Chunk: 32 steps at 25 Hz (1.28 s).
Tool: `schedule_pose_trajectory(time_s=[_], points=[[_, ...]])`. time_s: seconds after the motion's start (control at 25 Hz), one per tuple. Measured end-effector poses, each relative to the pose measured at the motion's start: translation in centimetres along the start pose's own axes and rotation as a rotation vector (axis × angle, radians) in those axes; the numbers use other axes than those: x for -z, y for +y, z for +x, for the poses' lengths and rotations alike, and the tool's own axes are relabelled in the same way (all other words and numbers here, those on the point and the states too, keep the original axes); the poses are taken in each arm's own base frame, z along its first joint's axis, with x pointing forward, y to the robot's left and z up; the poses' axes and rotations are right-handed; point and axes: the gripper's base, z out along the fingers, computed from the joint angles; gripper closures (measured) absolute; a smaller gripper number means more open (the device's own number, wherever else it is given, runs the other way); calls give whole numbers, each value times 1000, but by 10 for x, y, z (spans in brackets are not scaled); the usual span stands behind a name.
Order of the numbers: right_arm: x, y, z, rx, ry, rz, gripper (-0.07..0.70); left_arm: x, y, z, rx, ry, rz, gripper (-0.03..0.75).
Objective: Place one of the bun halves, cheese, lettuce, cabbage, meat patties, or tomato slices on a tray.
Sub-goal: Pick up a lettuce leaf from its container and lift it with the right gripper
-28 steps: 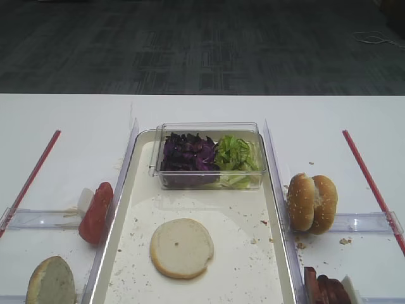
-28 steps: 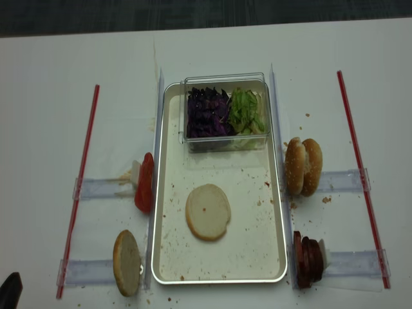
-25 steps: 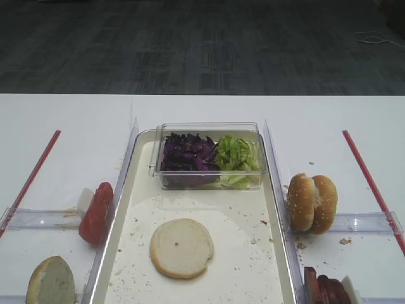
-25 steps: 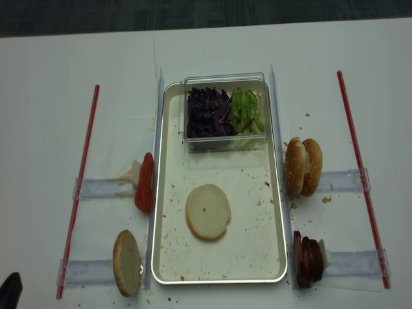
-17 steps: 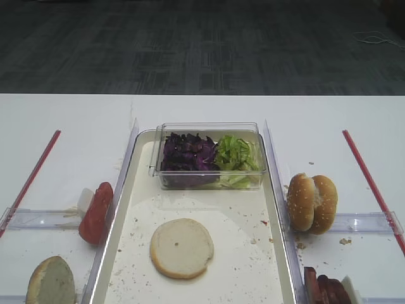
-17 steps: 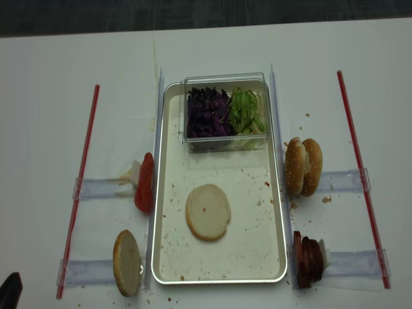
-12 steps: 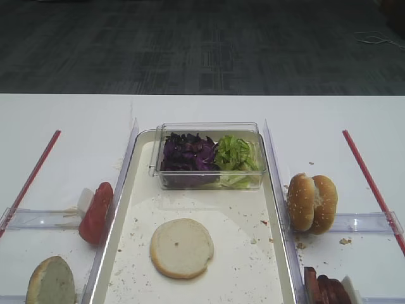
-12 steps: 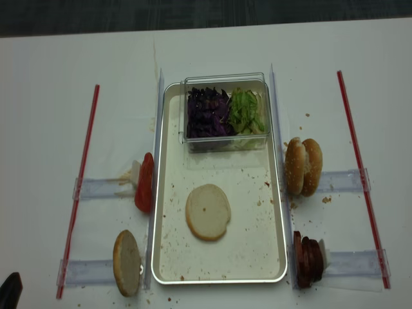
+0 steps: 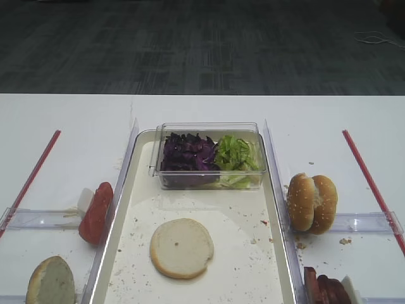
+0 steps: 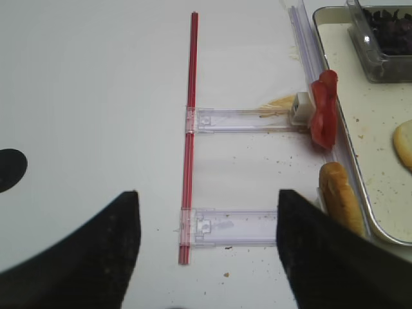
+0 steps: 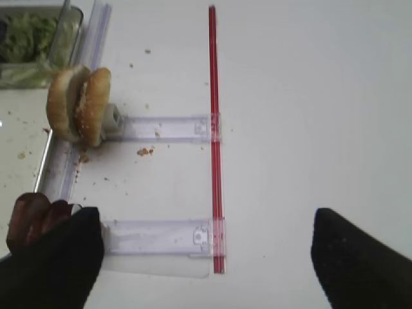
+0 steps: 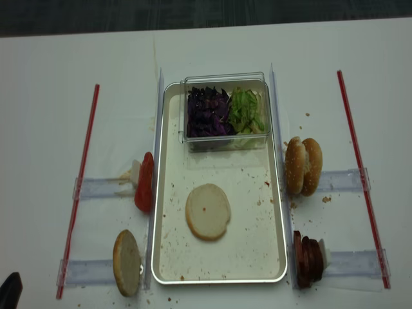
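Two grippers hang over the near edge of the table, well back from the food: the right gripper [image 11: 206, 257] has its dark fingers [image 11: 360, 264] spread wide with nothing between them, above a clear plastic rail [image 11: 158, 235] and a red strip [image 11: 215, 148], and the left gripper [image 10: 206, 257] likewise stands spread and empty, its fingers [image 10: 71, 257] framing a second rail and red strip on the other side. Nearest among the food, the meat patties [image 12: 308, 259] stand on edge just outside the tray's right near corner, and a single bun half [image 12: 127, 262] stands on edge just outside its left near corner. On the tray [image 12: 168, 257], a cream-white rectangle dotted with crumbs, one of the bun halves [image 12: 208, 212] lies flat with its pale cut face up, in the near half and apart from the rim. Farther out, the tomato slices [image 12: 145, 183] stand against the tray's left side, with a small white block just beside them, and a pair of seeded bun halves [image 12: 304, 166] stands on edge at the right side. At the far end of the tray sits a clear plastic box [image 12: 225, 77] holding the purple cabbage [image 12: 206, 112] on the left and the green lettuce [image 12: 246, 111] on the right, touching each other.
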Motion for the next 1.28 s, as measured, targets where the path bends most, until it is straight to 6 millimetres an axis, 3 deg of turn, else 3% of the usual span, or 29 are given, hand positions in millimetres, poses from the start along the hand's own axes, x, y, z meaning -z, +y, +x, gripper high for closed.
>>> schedule_pose_trajectory(time_s=[0.28,0.6,0.84,1.28], points=[[-53,-6,-23,-34,368,-21,-47,0,0,0,0,0,0,262],[-100,-11,-26,-61,659,-36,-47,0,0,0,0,0,0,262],[-116,-12,-24,-70,756,-41,-47,0,0,0,0,0,0,263],[-126,-13,-24,-75,813,-45,-47,0,0,0,0,0,0,263]])
